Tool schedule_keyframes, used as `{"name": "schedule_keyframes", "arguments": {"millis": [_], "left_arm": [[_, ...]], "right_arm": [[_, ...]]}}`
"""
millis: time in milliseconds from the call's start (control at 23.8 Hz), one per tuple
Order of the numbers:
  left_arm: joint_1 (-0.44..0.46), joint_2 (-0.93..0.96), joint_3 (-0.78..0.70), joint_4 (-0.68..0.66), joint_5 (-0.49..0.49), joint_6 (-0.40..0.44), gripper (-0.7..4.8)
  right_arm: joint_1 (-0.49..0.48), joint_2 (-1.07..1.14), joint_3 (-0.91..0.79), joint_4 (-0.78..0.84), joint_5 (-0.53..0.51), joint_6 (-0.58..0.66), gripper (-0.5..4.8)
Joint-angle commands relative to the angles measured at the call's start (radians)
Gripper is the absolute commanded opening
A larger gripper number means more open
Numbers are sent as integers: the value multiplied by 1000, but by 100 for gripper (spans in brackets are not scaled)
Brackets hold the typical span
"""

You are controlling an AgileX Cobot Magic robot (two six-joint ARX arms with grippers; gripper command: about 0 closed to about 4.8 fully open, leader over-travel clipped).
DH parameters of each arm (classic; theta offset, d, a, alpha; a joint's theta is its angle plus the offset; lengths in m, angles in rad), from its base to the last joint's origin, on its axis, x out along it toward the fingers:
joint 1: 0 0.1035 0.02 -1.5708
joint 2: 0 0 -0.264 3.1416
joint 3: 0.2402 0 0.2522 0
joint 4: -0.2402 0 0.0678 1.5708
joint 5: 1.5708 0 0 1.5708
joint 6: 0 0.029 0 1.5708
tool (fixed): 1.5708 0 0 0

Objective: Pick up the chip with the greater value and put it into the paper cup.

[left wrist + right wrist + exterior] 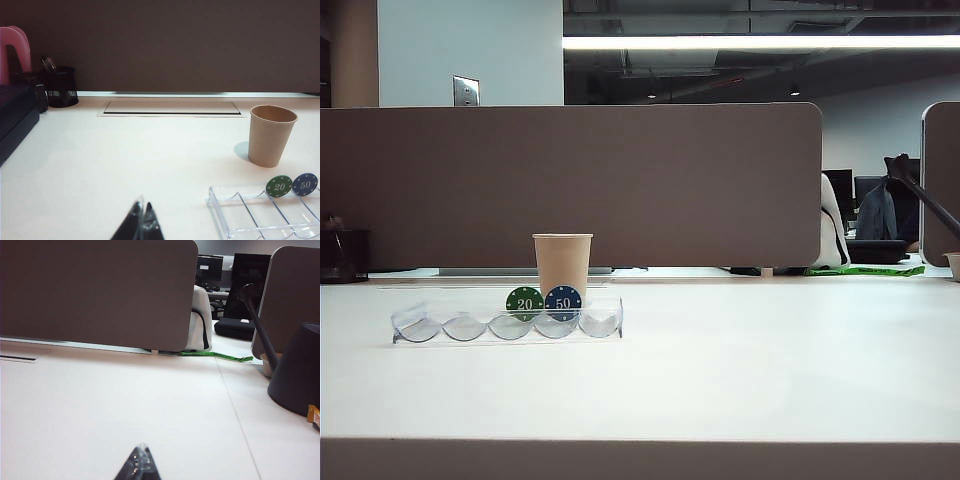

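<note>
**Blue chip waits, nothing picked up yet**

While both arms sit back, the left gripper has its tips pressed together, and so does the right gripper. The blue 50 chip stands in the clear tray, ahead of the left gripper and off to one side, touching the green 20 chip. The paper cup stands just beyond. I think it should open first, then pinch only the blue one
</note>
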State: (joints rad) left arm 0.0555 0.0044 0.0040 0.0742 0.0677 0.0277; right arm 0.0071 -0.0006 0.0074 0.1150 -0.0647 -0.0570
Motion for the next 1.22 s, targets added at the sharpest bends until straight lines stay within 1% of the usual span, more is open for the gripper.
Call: {"name": "schedule_keyframes", "arguments": {"millis": [42,926,1052,1221], "left_arm": [[0,1,3,10,0,-2,-5],[0,1,3,18,0,-2,-5],[0,1,3,36,0,-2,-5],[0,1,6,45,5,11,-5]], "right_arm": [[0,0,-2,16,2,2,-1],[0,0,19,19,-9,2,-1],[0,0,60,-17,-8,1,-1],[0,5,165,-150,-3,-58,-1]]}}
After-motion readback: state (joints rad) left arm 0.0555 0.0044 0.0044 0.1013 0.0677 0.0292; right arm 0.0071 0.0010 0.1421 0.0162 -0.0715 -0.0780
